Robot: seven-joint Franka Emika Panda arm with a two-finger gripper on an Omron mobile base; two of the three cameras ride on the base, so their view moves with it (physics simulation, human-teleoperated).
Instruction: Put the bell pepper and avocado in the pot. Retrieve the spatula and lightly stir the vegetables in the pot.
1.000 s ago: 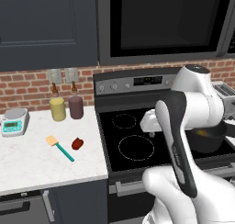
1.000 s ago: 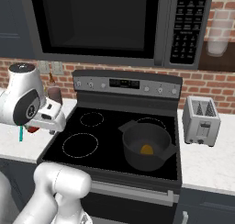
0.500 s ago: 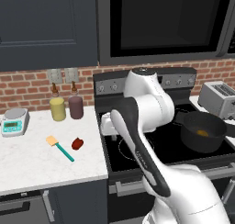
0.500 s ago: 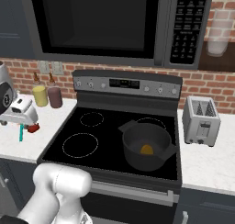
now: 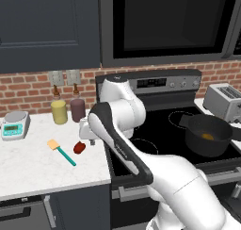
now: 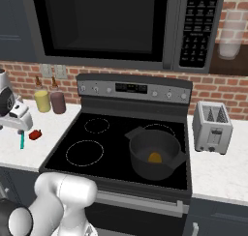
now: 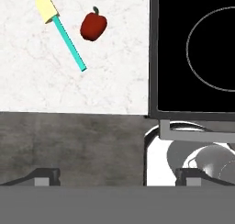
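In the right base view the spatula (image 6: 22,142) is mostly covered by the pincer (image 6: 19,120), so only a short teal stretch is seen. Inside the pot (image 6: 154,155), a small yellowish patch cannot be identified.

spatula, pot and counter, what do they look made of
Spatula: probably plastic or silicone, flat matte teal handle, pale yellow blade.
Pot: likely dark cast metal, dull grey-black with faint sheen.
Counter: looks like polished white marble or stone, with faint grey veining.
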